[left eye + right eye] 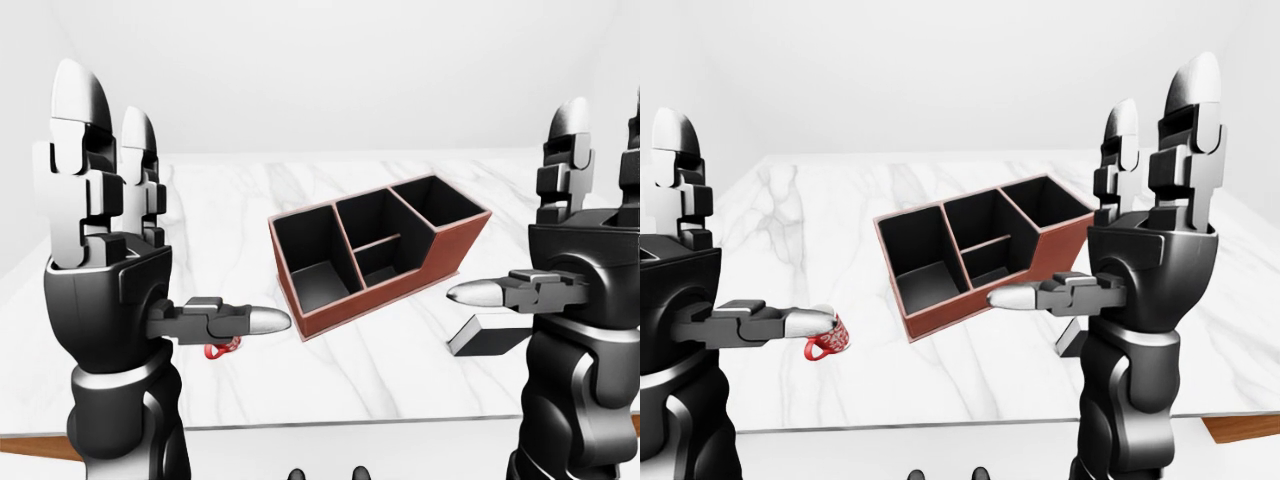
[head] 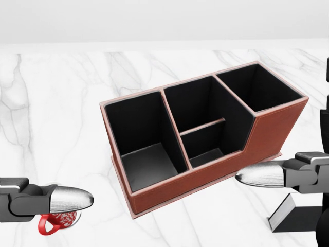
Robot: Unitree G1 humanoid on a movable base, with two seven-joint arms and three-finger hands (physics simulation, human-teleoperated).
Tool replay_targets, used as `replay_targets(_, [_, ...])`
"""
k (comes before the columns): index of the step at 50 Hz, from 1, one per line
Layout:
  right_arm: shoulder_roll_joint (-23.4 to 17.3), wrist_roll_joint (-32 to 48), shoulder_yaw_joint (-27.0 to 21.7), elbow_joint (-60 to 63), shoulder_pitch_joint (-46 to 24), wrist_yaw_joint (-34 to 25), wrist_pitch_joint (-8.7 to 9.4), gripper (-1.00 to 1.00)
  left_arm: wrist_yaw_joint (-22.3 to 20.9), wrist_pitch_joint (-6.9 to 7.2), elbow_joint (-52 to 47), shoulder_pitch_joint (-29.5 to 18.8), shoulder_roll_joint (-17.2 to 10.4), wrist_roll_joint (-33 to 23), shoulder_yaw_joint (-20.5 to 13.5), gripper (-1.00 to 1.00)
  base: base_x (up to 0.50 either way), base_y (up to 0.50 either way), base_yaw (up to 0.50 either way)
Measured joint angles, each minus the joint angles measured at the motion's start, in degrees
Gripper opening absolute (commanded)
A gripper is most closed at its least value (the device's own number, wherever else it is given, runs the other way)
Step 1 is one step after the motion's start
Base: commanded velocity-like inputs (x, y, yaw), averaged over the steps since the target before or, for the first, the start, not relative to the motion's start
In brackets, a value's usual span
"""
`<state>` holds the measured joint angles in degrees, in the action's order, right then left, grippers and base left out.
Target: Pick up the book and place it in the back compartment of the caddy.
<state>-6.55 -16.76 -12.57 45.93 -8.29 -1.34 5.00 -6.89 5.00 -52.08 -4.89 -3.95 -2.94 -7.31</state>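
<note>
The book, black with white page edges, stands upright on the marble table to the right of the caddy; in the head view the book sits at the bottom right, partly behind my right thumb. The red-brown caddy has black compartments, all empty. My left hand is raised, open and empty, left of the caddy. My right hand is also upright and open, above the book without touching it.
A red patterned mug stands left of the caddy, partly behind my left thumb in the head view. The white marble table ends near my body. A strip of wooden floor shows at the lower right.
</note>
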Motion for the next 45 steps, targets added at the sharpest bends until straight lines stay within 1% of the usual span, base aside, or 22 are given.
replay_targets(14, [-0.12,-0.60,-0.50,1.47,-0.43,0.14,0.00,1.00,-0.10,0.00,-0.32,-0.05,-0.03,-0.10,-0.05,1.00,0.00,0.00,0.00])
replay_targets(19, [-0.20,-1.24,-0.79,2.13,-0.42,0.16,0.00,1.00,-0.13,0.00,-0.46,-0.05,-0.03,-0.11,-0.07,1.00,0.17,0.00,0.00])
replay_targets(31, [-1.17,-1.97,-1.43,3.77,-1.90,1.21,0.00,1.00,-0.19,0.00,-0.37,-0.07,-0.04,-0.04,-0.26,1.00,0.00,0.00,0.00])
replay_targets(38, [-3.21,-2.27,-2.98,3.86,-4.36,0.77,0.00,1.00,-0.20,0.00,-0.41,-0.09,-0.07,0.05,-0.35,1.00,0.00,0.00,0.00])
replay_targets(45, [-7.55,-3.53,-6.33,2.53,-8.78,-0.60,0.00,1.00,-0.24,0.00,-0.64,-0.17,-0.15,0.18,-0.60,1.00,0.00,0.00,0.00])
